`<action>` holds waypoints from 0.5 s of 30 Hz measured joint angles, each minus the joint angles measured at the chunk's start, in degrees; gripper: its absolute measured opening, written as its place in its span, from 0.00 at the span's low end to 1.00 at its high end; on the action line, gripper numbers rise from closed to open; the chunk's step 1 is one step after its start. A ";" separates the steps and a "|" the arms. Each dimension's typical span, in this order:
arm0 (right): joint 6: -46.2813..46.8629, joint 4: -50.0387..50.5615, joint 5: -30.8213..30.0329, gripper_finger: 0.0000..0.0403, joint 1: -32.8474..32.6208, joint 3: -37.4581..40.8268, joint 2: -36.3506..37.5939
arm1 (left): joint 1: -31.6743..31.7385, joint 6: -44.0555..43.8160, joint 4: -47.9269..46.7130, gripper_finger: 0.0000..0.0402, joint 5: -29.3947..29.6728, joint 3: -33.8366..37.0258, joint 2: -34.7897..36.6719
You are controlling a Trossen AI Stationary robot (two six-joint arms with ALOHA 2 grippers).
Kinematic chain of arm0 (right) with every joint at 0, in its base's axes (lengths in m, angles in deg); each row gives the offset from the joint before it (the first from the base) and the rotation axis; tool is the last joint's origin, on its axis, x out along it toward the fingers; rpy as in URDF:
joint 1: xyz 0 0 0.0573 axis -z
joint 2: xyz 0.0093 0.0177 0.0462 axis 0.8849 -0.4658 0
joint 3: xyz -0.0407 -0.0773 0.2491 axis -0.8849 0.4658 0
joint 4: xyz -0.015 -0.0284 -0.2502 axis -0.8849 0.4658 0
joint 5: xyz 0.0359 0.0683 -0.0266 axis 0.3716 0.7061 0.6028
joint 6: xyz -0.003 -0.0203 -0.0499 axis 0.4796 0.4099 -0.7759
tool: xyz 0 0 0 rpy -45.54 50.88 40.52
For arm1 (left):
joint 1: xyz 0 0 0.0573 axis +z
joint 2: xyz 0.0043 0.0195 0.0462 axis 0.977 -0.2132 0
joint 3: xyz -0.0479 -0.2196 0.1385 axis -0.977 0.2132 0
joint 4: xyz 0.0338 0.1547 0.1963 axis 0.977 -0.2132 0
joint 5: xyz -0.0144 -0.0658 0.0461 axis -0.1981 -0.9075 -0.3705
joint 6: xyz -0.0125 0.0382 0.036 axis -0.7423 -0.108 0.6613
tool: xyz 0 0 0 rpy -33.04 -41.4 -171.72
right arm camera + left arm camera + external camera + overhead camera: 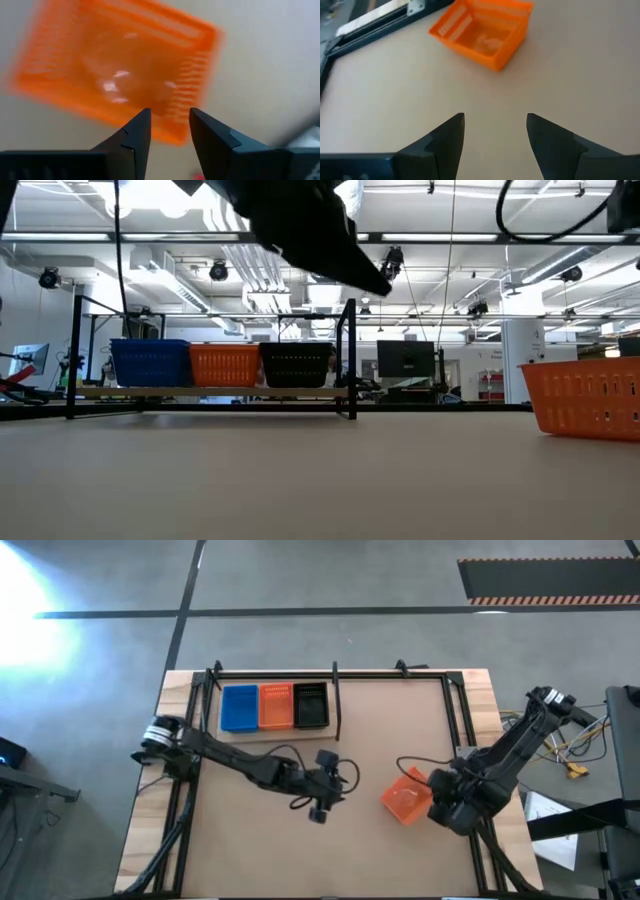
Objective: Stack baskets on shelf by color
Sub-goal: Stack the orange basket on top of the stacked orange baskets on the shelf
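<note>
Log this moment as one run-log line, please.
shelf: blue, orange, black baskets in row | loose orange basket: on table | right end effector: open beside it | left end effector: open, empty

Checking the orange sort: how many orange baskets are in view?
2. One orange basket sits on the shelf between the blue and black ones; stacked ones beneath may be hidden. The other orange basket lies on the tabletop by the right gripper.

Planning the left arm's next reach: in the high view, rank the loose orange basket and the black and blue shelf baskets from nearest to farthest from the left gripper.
1. Loose orange basket, to the left gripper's right.
2. Black basket, right end of the shelf row.
3. Blue basket, left end of the row.
</note>
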 joint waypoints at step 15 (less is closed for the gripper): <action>-4.79 2.42 -0.93 0.32 12.92 3.43 2.02 | -11.13 -6.04 -5.16 0.49 23.98 0.60 0.72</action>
